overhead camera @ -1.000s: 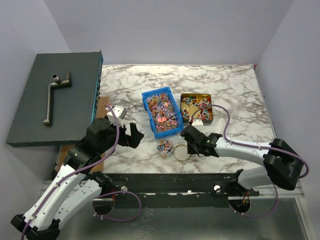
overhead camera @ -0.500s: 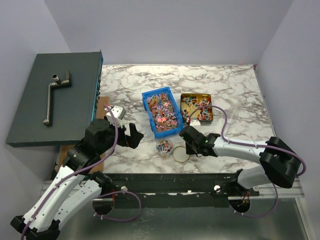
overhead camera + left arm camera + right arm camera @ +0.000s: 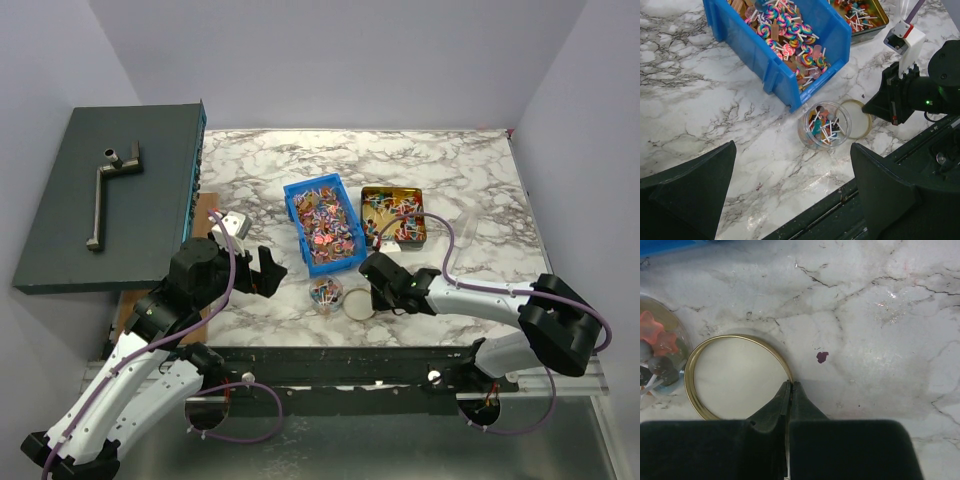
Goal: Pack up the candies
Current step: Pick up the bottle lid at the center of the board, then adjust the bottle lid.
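Note:
The candies fill a blue bin point(image 3: 323, 222), lie in a gold tin point(image 3: 393, 215) and partly fill a small clear jar point(image 3: 326, 294). The jar point(image 3: 825, 125) stands in front of the bin point(image 3: 772, 75), with a round gold lid point(image 3: 861, 125) flat on the table at its right. My right gripper point(image 3: 374, 298) is low on the table, its jaws pressed together on the right rim of the lid point(image 3: 735, 375); the gripper's tip point(image 3: 790, 385) is at that rim. The jar's edge point(image 3: 655, 355) shows at the left. My left gripper point(image 3: 792, 195) is open and empty above the table, short of the jar.
A dark box point(image 3: 110, 200) with a metal crank on it fills the left side. A small grey camera sits on the left arm. A purple spot point(image 3: 822, 357) marks the marble beside the lid. The table's front edge is a black rail point(image 3: 340, 360).
My right gripper has slid a little to the left with the lid, and the jar has shifted slightly left. The left arm has barely moved.

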You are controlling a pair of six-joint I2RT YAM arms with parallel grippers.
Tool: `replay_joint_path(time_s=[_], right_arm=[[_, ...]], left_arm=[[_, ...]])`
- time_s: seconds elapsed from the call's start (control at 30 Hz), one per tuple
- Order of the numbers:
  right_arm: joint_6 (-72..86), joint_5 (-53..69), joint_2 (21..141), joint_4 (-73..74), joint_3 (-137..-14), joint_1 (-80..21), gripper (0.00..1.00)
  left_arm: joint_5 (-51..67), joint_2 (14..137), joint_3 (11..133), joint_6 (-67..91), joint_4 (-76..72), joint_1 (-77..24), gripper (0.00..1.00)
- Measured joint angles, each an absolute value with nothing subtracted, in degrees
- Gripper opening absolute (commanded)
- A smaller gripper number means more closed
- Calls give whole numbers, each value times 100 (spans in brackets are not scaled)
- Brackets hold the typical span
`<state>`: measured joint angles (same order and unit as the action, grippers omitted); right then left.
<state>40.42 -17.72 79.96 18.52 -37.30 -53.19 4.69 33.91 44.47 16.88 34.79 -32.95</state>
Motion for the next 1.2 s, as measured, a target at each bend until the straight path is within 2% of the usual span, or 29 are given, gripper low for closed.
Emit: replay_joint_path(time_s=[0.4, 0.67, 0.9, 1.2], right_arm=[[3736, -1680, 7188, 2670, -3892, -5319, 1], [3411, -1251, 6637, 3225, -4270, -5319, 1], [3111, -266, 6495, 3341, -4307, -5319, 1], [2749, 1424, 6696, 3354, -4497, -5319, 1]], left_arm=[[735, 3391, 4445, 1682, 3441, -3295, 99], [1503, 3216, 4370, 1660, 3153, -3301, 99], [2810, 3262, 4368, 1570, 2880, -3684, 99], [3129, 3159, 4486, 1105, 3170, -4768, 98]])
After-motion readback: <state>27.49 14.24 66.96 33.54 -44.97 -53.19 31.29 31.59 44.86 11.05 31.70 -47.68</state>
